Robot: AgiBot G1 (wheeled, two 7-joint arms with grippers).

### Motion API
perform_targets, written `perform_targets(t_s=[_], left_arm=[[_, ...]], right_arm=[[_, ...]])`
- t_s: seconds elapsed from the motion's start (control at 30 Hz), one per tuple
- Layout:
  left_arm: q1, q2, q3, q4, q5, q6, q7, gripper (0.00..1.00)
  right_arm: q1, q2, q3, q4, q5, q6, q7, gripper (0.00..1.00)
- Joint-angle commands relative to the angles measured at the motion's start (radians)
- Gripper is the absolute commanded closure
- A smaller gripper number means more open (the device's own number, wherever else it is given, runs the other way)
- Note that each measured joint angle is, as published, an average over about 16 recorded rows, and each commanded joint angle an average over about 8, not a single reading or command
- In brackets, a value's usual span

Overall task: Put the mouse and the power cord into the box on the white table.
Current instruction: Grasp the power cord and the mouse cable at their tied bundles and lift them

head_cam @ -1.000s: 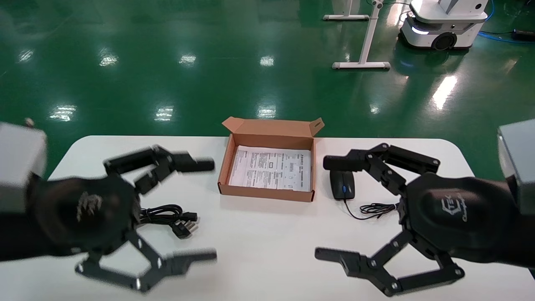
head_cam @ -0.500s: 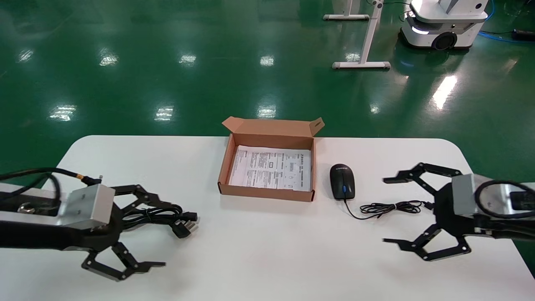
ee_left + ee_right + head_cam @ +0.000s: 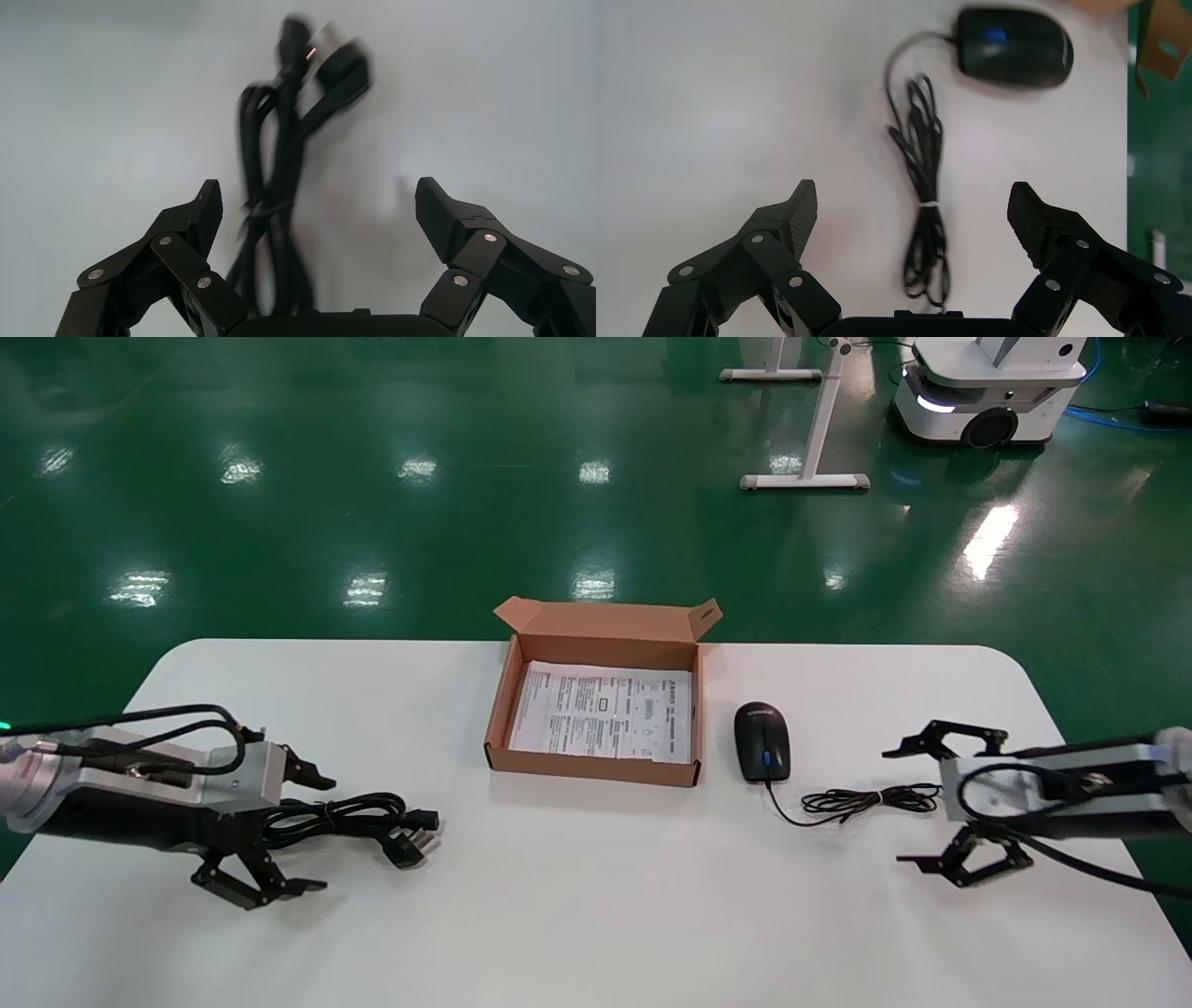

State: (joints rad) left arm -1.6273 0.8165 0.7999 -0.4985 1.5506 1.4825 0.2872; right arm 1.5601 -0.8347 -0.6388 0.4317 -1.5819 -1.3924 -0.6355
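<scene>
White table (image 3: pixel 596 896): your left gripper (image 3: pixel 296 831) gapes wide astride the power cord (image 3: pixel 358 817), plug pointing boxward; right gripper (image 3: pixel 917 808), equally spread, faces the mouse (image 3: pixel 763 740) beside the box (image 3: pixel 596 705), nose toward you.

printed sheet (image 3: pixel 603 712) in box, text unreadable

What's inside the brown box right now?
Only a white printed paper sheet lies inside the box, covering most of its floor. Whatever is under the sheet is hidden. The mouse and the power cord are both outside, on the white table.
</scene>
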Motion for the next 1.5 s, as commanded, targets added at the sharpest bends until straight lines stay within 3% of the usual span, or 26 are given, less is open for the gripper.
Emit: perform_targets(t_s=[0.03,0.43,0.47,0.7,0.73,1.5], left_arm=[[-0.021,0.029,0.014,0.075,0.032,-0.022,0.044,0.00],[-0.078,0.135,0.033,0.335,0.078,-0.123,0.180,0.00],[-0.079,0.140,0.033,0.350,0.078,-0.127,0.186,0.01],[-0.090,0.164,0.031,0.413,0.078,-0.149,0.217,0.86],[-0.091,0.165,0.031,0.417,0.079,-0.150,0.219,0.97],[-0.088,0.161,0.030,0.405,0.076,-0.147,0.214,1.00]], right_arm=[[0.025,-0.036,-0.014,-0.069,-0.033,0.035,-0.045,0.00],[0.088,-0.151,-0.025,-0.319,-0.062,0.158,-0.173,0.00],[0.088,-0.156,-0.023,-0.333,-0.059,0.161,-0.175,0.07],[0.086,-0.176,-0.011,-0.400,-0.042,0.167,-0.177,0.95],[0.086,-0.177,-0.010,-0.405,-0.041,0.167,-0.177,1.00],[0.083,-0.173,-0.011,-0.392,-0.042,0.162,-0.177,1.00]])
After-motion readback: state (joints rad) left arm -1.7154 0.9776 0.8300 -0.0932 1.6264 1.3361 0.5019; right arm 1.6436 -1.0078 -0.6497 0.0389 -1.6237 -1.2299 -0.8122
